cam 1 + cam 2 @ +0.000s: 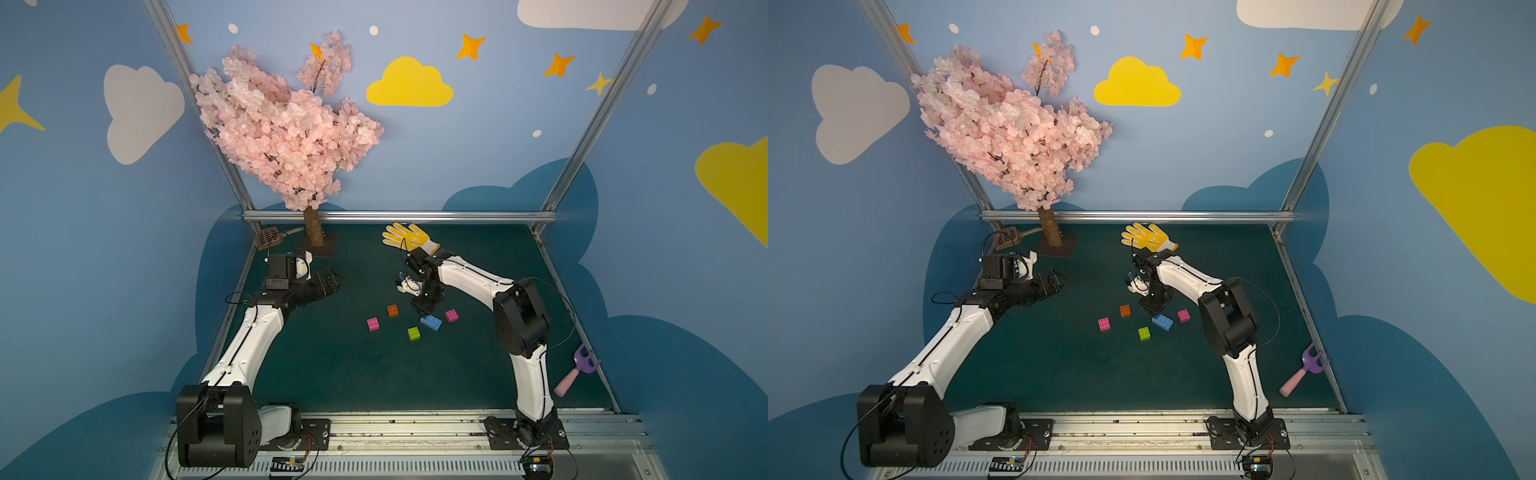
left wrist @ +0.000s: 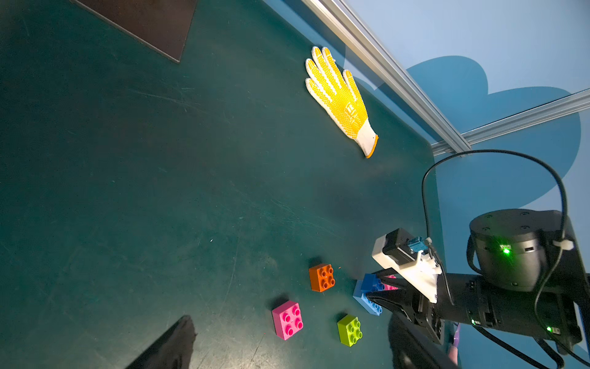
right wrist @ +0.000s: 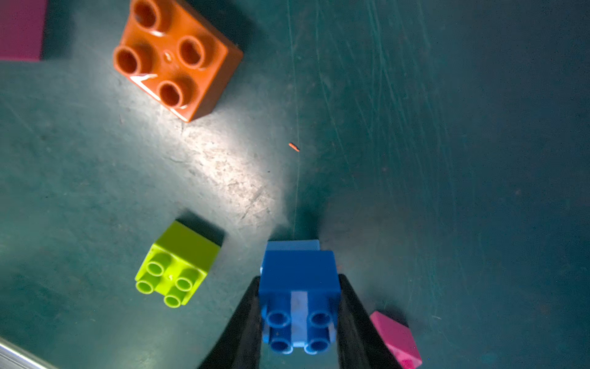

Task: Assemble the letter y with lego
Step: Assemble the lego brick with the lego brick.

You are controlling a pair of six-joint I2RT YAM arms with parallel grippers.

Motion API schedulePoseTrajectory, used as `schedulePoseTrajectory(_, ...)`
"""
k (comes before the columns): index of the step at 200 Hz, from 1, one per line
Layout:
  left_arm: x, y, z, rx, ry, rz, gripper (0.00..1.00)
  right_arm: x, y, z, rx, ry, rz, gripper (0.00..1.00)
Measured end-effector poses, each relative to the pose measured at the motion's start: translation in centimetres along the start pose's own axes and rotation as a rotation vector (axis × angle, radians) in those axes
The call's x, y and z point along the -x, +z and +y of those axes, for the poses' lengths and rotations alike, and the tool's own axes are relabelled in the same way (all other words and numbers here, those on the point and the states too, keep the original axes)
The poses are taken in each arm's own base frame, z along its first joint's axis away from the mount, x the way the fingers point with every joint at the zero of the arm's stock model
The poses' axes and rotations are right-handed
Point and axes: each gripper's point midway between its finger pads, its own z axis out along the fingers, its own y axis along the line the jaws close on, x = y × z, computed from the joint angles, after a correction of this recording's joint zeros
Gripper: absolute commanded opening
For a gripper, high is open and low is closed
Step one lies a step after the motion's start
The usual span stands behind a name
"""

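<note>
Beneath the right wrist, mostly hidden from above: blue brick [image 3: 278, 277] tight in right pincer [image 3: 299, 278].

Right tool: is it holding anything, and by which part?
Yes. The right tool is shut on the blue brick, with its jaws pressed against two opposite side walls and the studs left uncovered.

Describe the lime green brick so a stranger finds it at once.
On the dark green table, find the small bricks scattered by the right claw, which grips a blue brick. The lime green brick lies nearest the arms' bases, touching nothing. It is the only green one there.
</note>
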Motion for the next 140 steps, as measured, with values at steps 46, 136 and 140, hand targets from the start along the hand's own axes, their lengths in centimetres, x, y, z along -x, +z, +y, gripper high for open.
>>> schedulePoseTrajectory(46, -0.04, 0.02, 0.04, 0.001, -0.001, 0.002, 0.94, 0.02, 0.21, 0.19, -0.005, -0.010, 0.002, 0.02)
schedulePoseTrajectory(136, -0.16, 0.03, 0.10, 0.004, -0.004, 0.006, 0.94, -0.04, 0.35, 0.20, -0.022, -0.016, -0.011, 0.00)
schedulePoseTrajectory(140, -0.16, 0.03, 0.10, 0.004, -0.004, 0.006, 0.94, -0.04, 0.37, 0.19, -0.023, -0.016, -0.013, 0.00)
